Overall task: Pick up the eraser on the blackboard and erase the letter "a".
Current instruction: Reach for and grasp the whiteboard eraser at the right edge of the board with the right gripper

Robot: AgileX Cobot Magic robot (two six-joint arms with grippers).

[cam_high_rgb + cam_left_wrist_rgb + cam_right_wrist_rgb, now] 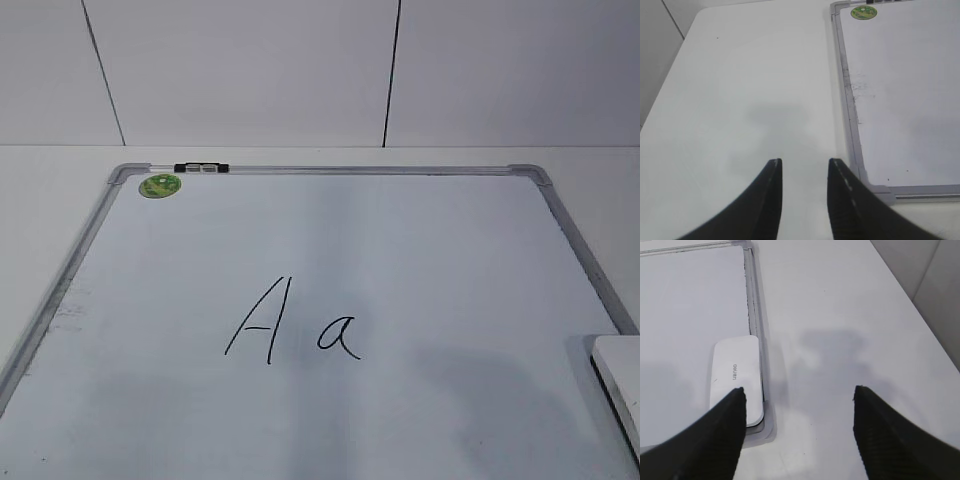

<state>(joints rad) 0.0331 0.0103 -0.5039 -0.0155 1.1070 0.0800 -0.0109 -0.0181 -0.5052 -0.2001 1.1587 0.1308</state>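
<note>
My left fingers point(805, 172) stand a little apart with nothing between them, above bare desk point(750, 75) just outside the blackboard's point(900, 90) side frame, close to one of its rounded corners. My right fingers point(799, 400) are spread wide and hold nothing; they hang over the desk beside the board's opposite side frame. The eraser point(736, 377) lies flat on the blackboard, white top up, tight against that frame near the board's corner, and one right finger overlaps its near end in my wrist view. In the exterior view only part of it shows at the right edge. The letter "a" point(340, 335) sits mid-board, just right of a taller capital "A" point(258, 320). A green sticker point(160, 185) marks the far left corner.
</note>
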